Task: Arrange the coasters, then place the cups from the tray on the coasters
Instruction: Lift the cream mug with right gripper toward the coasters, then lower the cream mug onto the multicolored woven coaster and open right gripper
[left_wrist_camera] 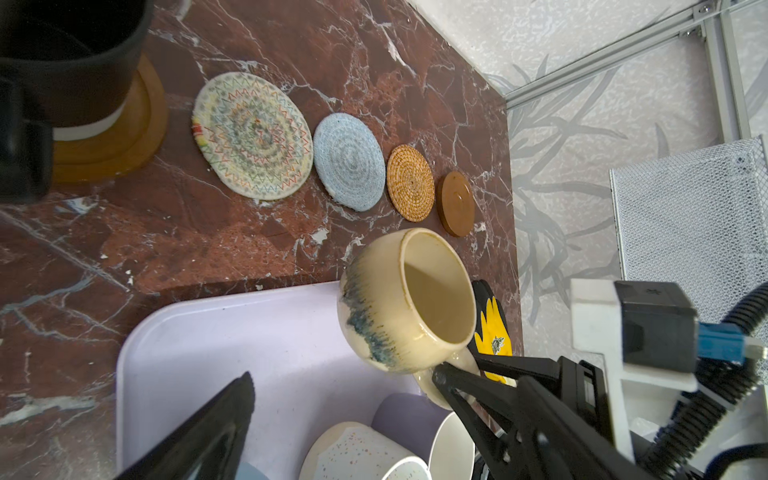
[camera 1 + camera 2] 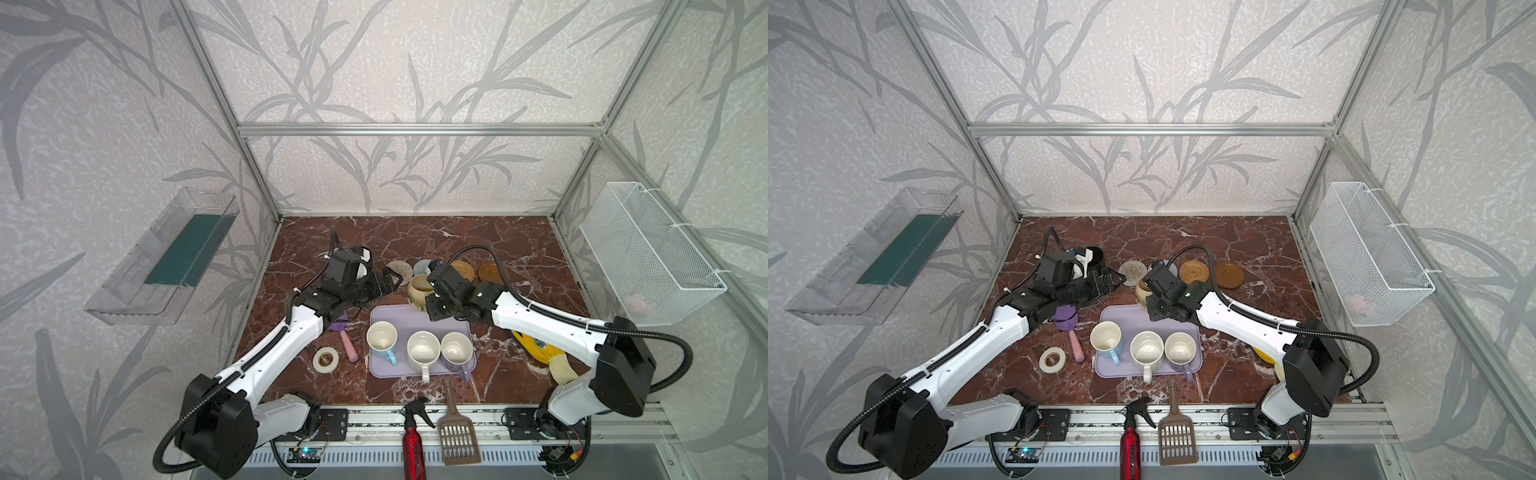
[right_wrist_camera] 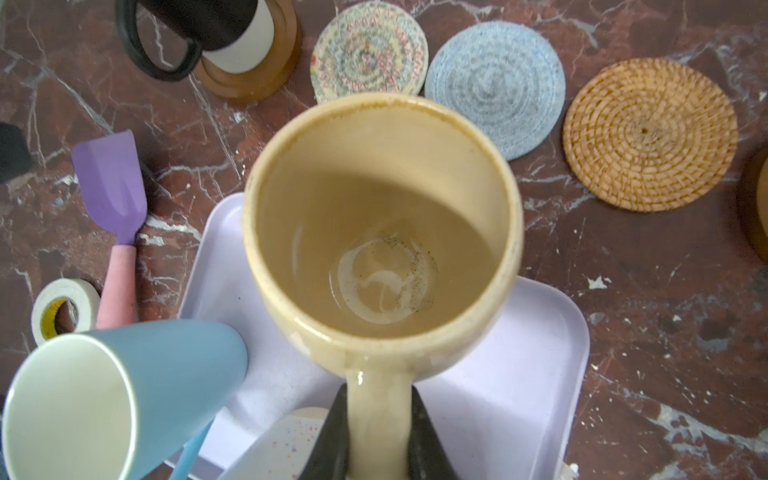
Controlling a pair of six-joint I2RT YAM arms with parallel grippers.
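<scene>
While the right gripper is clamped tight on the handle of the beige mug, holding it over the far edge of the lavender tray and just short of the coaster row, the left gripper is spread wide with nothing in it, just beside the black mug, which sits on a brown wooden coaster. Rest of the row is bare: cream woven coaster, grey-blue woven coaster, tan rattan coaster and second wooden coaster, side by side. Light blue mug, white mug and lavender mug stand on the tray's near half.
</scene>
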